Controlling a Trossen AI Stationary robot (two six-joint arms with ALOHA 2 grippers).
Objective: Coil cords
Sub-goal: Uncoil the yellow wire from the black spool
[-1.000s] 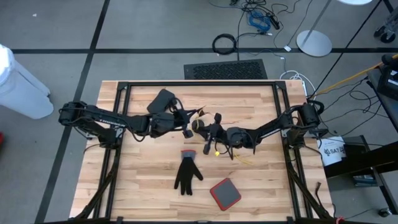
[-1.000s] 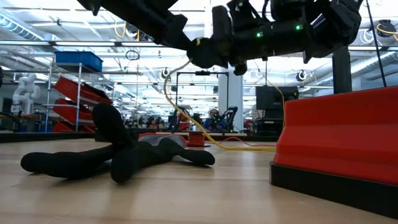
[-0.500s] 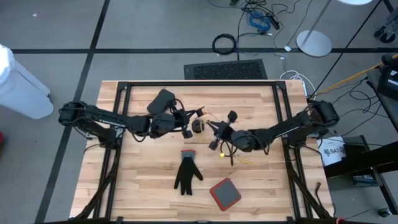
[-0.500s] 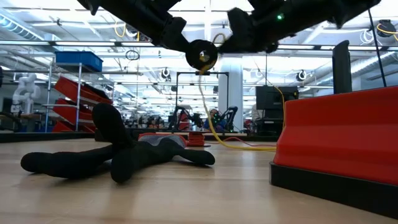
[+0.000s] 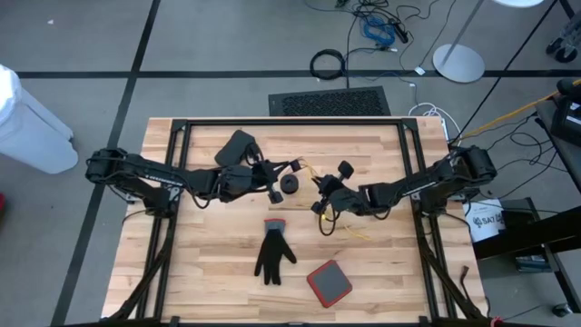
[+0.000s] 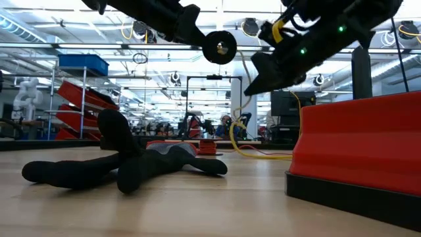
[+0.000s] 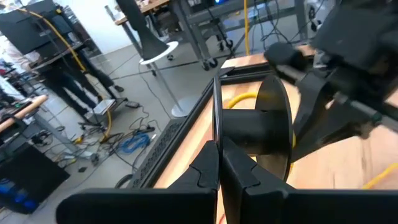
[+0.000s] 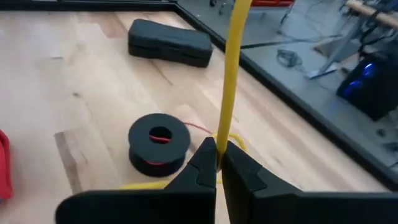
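Cords are up in the air here, strung above the middle of the desk, just behind the black glove. Left gripper hangs just behind that glove and a touch to its left, jaws closed on the rim of a black puck; in the left wrist view the puck's thin disc edge is pinched right between the two dark fingers. Right gripper sits to the glove's right and slightly behind it, jaws closed on the yellow cord, which runs straight through the pinch and away from the fingertips.

From the low view, that cord drops from the raised arms and trails onto the desk beyond the glove. Loose yellow loops lie on the wood to the glove's right. A second puck, black with a red centre, rests flat on the desk in the right wrist view, with a black case farther off. Red pad lies in front of the glove, to its right. Black case shows well behind the glove, on its left.
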